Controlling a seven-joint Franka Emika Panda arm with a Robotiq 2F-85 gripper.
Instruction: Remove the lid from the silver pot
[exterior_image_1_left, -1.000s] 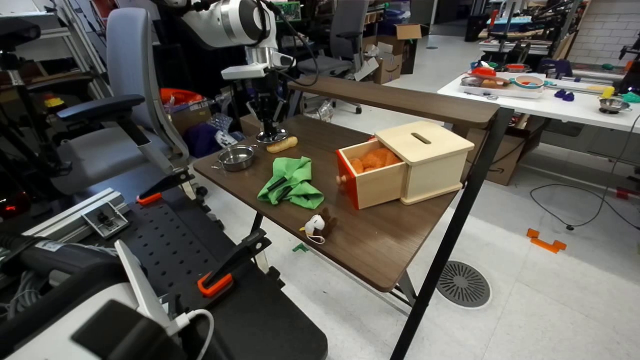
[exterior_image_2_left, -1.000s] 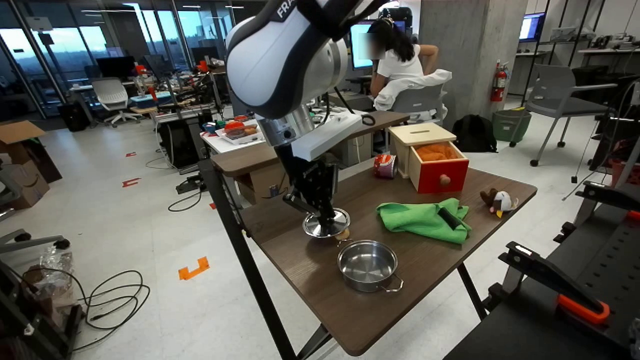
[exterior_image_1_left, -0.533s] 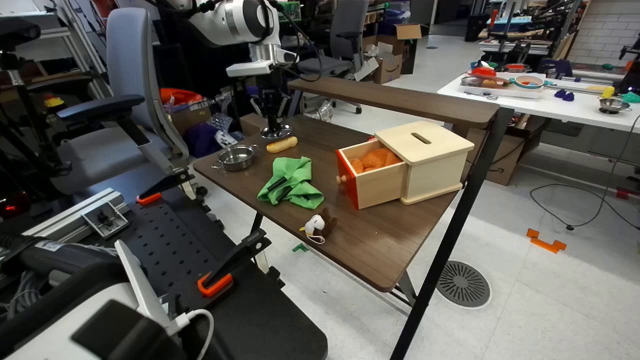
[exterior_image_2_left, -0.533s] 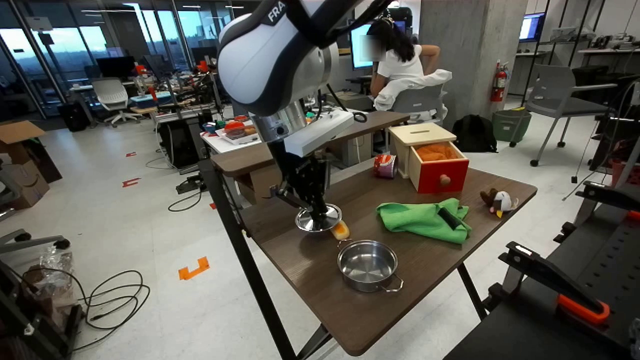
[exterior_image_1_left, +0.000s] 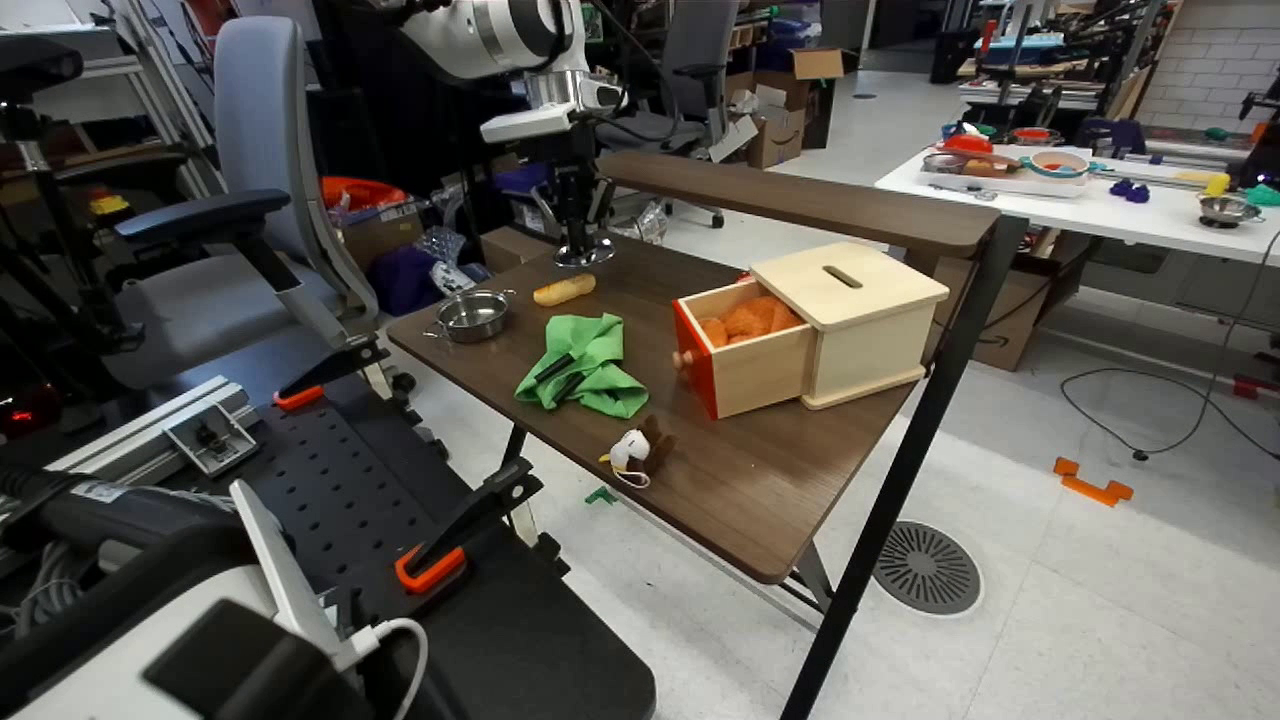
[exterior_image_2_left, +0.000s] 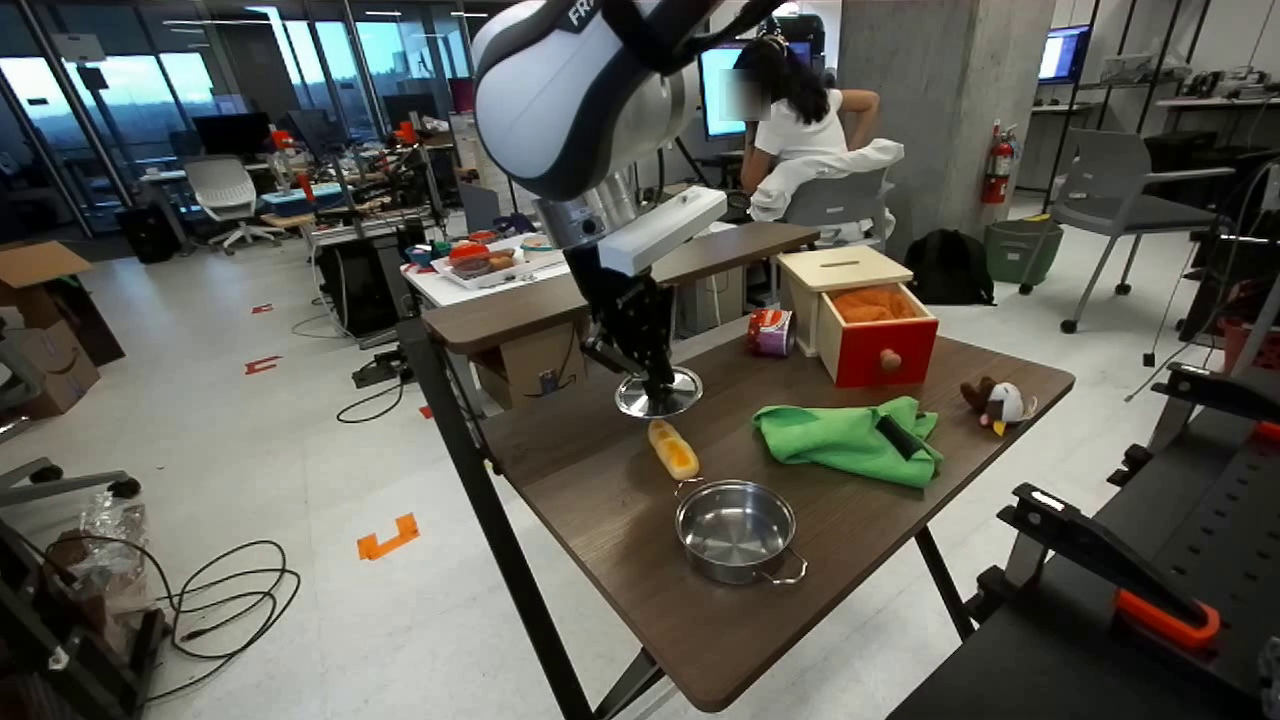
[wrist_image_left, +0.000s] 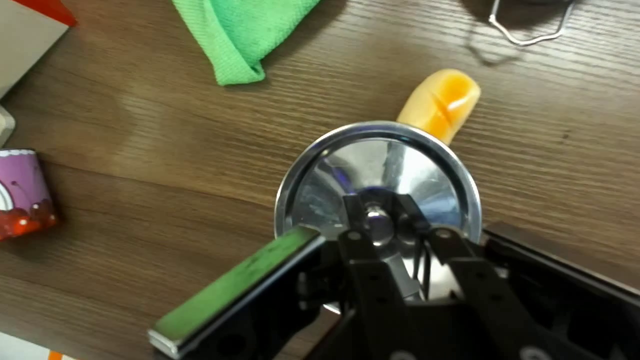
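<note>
The gripper (wrist_image_left: 382, 210) has its jaws nearly together, pinching the knob (wrist_image_left: 378, 229) of the lid (wrist_image_left: 370, 157) — which hangs roughly level above the table (exterior_image_2_left: 560, 440), though how high is hard to judge. The silver pot (exterior_image_2_left: 735, 530) stands uncovered on the table, apart from the jaws, with a bread roll (exterior_image_2_left: 673, 450) lying between. In an exterior view, a green cloth (exterior_image_2_left: 840, 440) lies right of the jaws — a wooden box (exterior_image_2_left: 880, 348) stands farther from them.

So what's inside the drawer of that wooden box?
Soft-looking orange material shows in the pulled-out part of the drawer, in both exterior views. Anything beneath it, or farther back within the wooden box, is covered, so I can't tell.
</note>
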